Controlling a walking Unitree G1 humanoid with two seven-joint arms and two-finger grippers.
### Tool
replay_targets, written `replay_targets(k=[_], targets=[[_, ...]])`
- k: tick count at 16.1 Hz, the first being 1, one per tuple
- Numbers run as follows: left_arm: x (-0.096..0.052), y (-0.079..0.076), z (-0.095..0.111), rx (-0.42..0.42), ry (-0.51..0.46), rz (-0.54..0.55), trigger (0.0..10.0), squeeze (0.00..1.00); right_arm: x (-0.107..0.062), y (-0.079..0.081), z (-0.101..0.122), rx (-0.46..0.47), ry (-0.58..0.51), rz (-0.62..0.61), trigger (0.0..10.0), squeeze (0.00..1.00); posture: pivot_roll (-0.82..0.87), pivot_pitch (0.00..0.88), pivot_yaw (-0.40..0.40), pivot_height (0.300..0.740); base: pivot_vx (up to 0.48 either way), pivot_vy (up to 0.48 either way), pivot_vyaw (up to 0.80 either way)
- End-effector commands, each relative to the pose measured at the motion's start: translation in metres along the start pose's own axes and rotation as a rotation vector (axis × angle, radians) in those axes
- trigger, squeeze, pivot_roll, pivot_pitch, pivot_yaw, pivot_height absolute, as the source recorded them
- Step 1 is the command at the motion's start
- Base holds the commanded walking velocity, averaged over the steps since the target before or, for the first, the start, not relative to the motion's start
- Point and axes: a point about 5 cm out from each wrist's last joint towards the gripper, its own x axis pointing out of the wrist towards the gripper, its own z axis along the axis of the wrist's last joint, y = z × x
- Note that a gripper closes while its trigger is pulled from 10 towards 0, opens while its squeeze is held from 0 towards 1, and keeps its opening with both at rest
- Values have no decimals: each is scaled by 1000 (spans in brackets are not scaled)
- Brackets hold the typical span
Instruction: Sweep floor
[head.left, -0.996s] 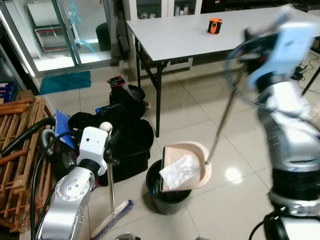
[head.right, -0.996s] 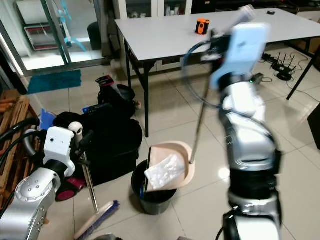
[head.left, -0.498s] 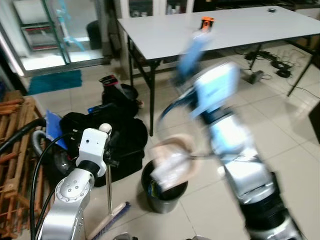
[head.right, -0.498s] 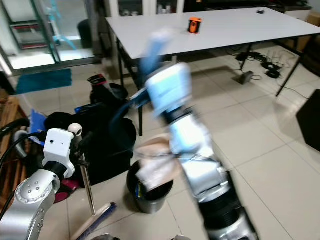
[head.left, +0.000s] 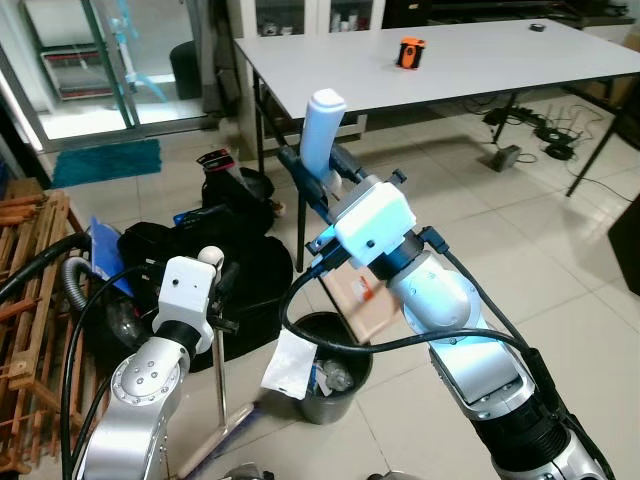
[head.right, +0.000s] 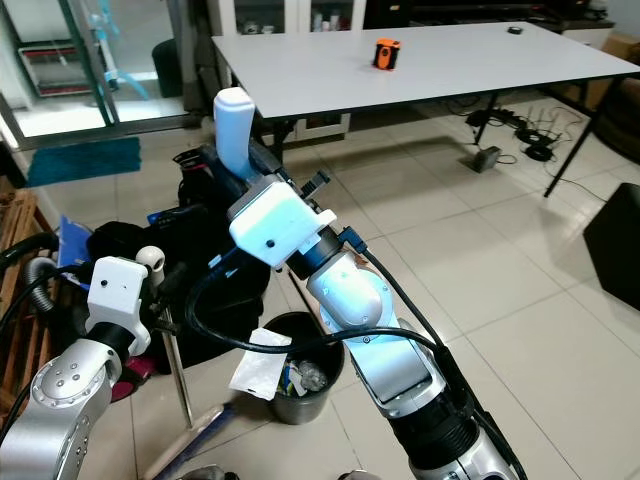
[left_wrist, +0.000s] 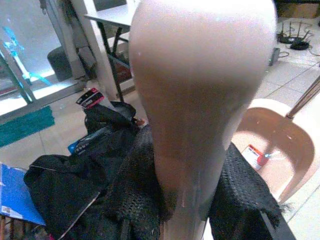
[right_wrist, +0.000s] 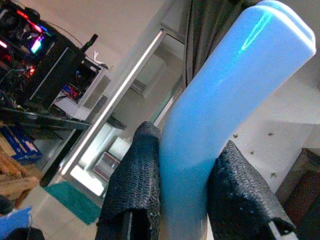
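My right gripper (head.left: 322, 180) is shut on the dustpan's light-blue handle (head.left: 322, 125), raised in front of me; the wrist view shows black fingers (right_wrist: 135, 180) on both sides of that handle (right_wrist: 220, 100). The tan dustpan (head.left: 362, 300) hangs tipped steeply over a black bin (head.left: 335, 368). A white wrapper (head.left: 286, 364) lies over the bin's near rim. At the lower left, my left gripper (head.left: 216, 287) is shut on the broom's upright pole (head.left: 222, 385). Its cream knob (left_wrist: 200, 100) sits between the black fingers (left_wrist: 135, 200). The broom head (head.left: 225, 440) rests on the tiles.
A white table (head.left: 450, 70) with an orange object (head.left: 408, 52) stands behind the bin. Black bags (head.left: 240, 255) are piled left of the bin, beside a wooden rack (head.left: 30, 300) and a grey hose (head.left: 70, 275). Cables (head.left: 530, 125) lie under the table; open tiles stretch to the right.
My right arm swung the dustpan handle from the far right across to the left, tipping the pan over the bin. The white wrapper slid off the pan onto the bin's rim. The view shifted slightly.
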Motion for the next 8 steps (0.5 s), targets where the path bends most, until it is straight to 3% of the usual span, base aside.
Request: replay_targets(k=[1, 5, 8], targets=[[0, 0, 4, 12, -21, 10, 10000, 0, 6, -11, 11, -97, -69, -23, 10000, 0, -8, 30, -8, 740, 0, 0, 0], [0, 1, 5, 3, -17, 15, 10000, 0, 3, -63, 1, -136, 13, -252, 10000, 0, -9, 31, -8, 740, 0, 0, 0], [0, -3, 7, -13, -25, -3, 10000, 0, -22, -100, -21, -160, 171, -422, 10000, 0, -13, 32, -7, 740, 0, 0, 0]])
